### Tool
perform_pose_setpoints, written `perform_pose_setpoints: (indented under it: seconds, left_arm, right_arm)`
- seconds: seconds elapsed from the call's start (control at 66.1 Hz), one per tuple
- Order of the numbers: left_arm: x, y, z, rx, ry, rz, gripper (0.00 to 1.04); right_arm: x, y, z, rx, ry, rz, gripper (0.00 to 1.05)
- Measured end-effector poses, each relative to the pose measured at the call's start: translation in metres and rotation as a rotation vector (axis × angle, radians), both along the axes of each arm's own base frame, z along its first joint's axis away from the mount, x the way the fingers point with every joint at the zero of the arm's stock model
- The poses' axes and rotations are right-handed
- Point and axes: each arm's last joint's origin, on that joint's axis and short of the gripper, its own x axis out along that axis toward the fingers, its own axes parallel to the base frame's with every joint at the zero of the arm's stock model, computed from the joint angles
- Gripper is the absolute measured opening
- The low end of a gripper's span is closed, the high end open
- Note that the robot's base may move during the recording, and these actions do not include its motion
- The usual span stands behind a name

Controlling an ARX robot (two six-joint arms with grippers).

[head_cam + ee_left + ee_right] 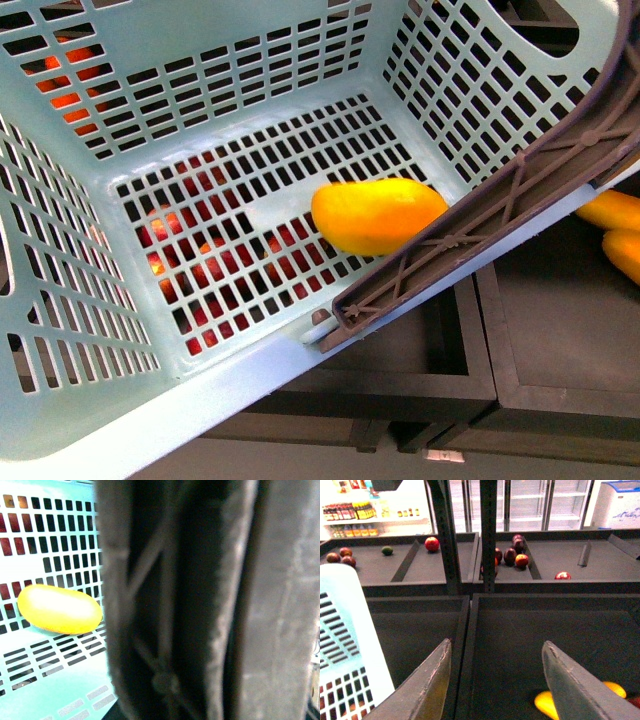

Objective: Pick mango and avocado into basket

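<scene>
On basket [150,420] floor, mango [378,214] lies loose beside handle [480,222]; jolt basket and it rolls. Your right tool [495,649] gapes empty over dark crate [520,625]; avocado [387,550] well apart in far bin [370,572], long reach, dull skin may slip. Left tool lost in blur at handle, grip: cannot tell

Holds the grey, flat-bladed right gripper [497,641] spread wide, its fingers [427,690] clasping nothing, and leaves the left gripper's stance unreadable in a close blur.
</scene>
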Motion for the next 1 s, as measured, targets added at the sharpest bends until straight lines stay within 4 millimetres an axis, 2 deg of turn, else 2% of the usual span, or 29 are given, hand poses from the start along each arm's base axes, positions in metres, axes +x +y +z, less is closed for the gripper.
perform_pose_setpoints:
  seconds: [0.272,0.318,0.696,0.907,0.998]
  left_arm:
    - [0.001,0.001,0.000,0.005,-0.004,0.011,0.13]
    - [0.001,0.001,0.000,0.006,-0.004,0.010,0.13]
    - [0.001,0.001,0.000,0.001,-0.001,0.004,0.13]
    - [0.001,0.001,0.000,0.003,-0.002,0.008,0.13]
    - [0.001,0.001,0.000,0.003,-0.003,0.008,0.13]
  right_arm:
    - [-0.036,0.000,-0.021,-0.016,0.008,0.002,0.06]
    - [-0.041,0.000,-0.023,-0.021,0.008,0.002,0.02]
    - [-0.076,0.001,-0.039,-0.021,0.011,0.003,0.02]
    - [-0.090,0.001,-0.043,-0.022,0.009,0.003,0.02]
    - [-0.092,0.001,-0.044,-0.022,0.003,0.002,0.17]
